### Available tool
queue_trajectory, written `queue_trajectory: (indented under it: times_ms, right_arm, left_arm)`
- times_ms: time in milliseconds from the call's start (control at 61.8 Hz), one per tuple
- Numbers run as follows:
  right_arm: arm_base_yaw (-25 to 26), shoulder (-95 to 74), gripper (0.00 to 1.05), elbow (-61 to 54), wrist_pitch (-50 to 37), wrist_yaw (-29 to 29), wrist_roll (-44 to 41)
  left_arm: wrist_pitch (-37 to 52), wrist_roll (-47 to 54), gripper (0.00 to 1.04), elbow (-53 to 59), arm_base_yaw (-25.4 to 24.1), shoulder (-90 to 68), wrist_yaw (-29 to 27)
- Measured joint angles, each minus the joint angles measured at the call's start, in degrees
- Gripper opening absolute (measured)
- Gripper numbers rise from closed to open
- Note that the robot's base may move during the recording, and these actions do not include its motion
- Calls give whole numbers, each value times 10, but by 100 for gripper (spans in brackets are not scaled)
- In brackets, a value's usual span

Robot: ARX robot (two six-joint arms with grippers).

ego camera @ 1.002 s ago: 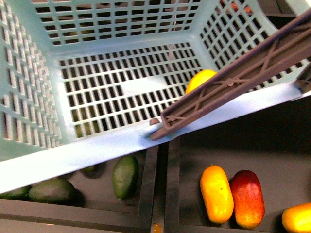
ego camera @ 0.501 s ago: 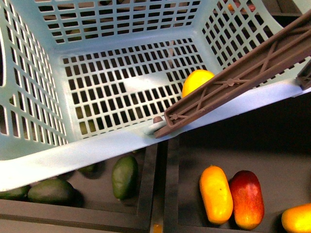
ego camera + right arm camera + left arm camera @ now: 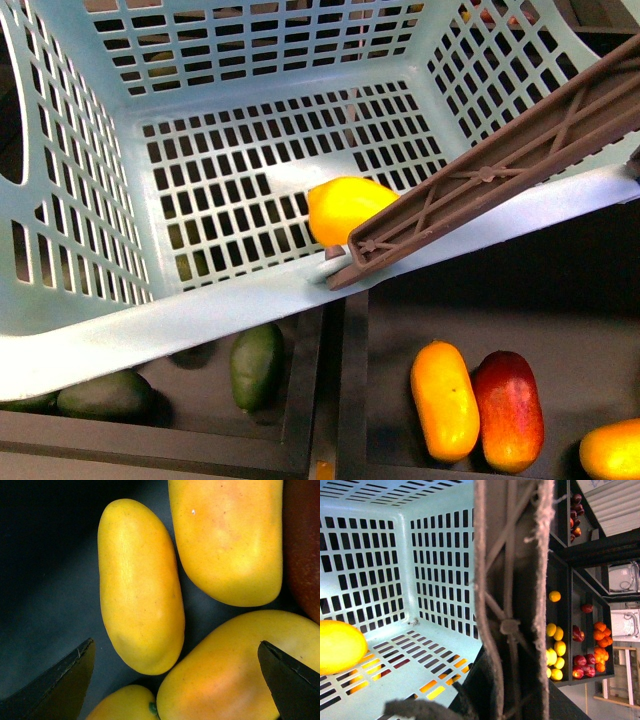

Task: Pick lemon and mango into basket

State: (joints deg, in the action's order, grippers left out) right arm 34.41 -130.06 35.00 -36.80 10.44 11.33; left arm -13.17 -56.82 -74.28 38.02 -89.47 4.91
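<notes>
1 bskt, 1 lemon — 3 mangoes, front view

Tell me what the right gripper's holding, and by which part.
Nothing. The right gripper has its jaws wide open over the mangoes, closed on none.

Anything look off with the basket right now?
The basket sits askew, its rim slanting across the black trays, and the lemon lies inside beside the brown handle. Nothing looks spilled.

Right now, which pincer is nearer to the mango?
Right. The right pincer hangs open just above the mango; the left arm's camera sits at the basket handle.
</notes>
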Motion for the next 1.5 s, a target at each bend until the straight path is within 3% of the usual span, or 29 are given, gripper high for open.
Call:
queue_trajectory:
  times_ms: [453,679,776,938,1277,1504]
  right_arm:
    - [-51,-82,96,88,12,-39,56]
    - [-58,-81,64,81,12,-25,67]
    - [-58,-61,55,70,15,-13,69]
    - [-51,26,51,40,30,38,69]
    - [-20,352,50,-7,141,220,52]
    - [-42,534,50,-7,176,287,76]
  left_arm:
    - [0,0,6,0,0,0,1]
    - [0,0,6,0,0,0,0]
    - [0,0,6,0,0,0,1]
    - [0,0,6,0,0,0,2]
    - [0,0,6,0,0,0,2]
    - [0,0,6,0,0,0,2]
